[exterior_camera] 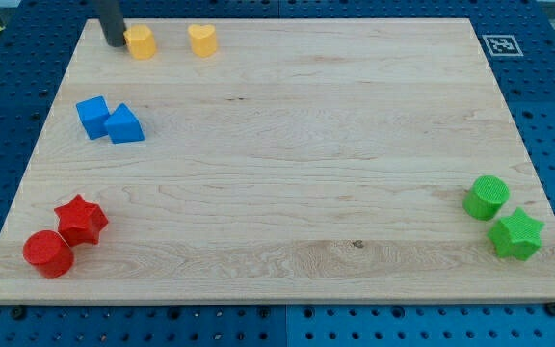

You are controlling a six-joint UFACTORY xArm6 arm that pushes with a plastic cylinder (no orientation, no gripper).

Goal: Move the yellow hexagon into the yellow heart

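The yellow hexagon point(141, 42) lies near the view's top left on the wooden board point(287, 145). The yellow heart point(202, 40) lies a short way to its right, with a gap between them. My tip point(114, 42) stands just left of the yellow hexagon, close to it or touching its left side; I cannot tell which. The rod rises out of the view's top.
A blue cube point(92, 117) and a blue triangular block point(124, 125) touch at the left. A red star point(81, 220) and a red cylinder point(47, 253) sit at the bottom left. A green cylinder point(487, 198) and a green star point(515, 234) sit at the right.
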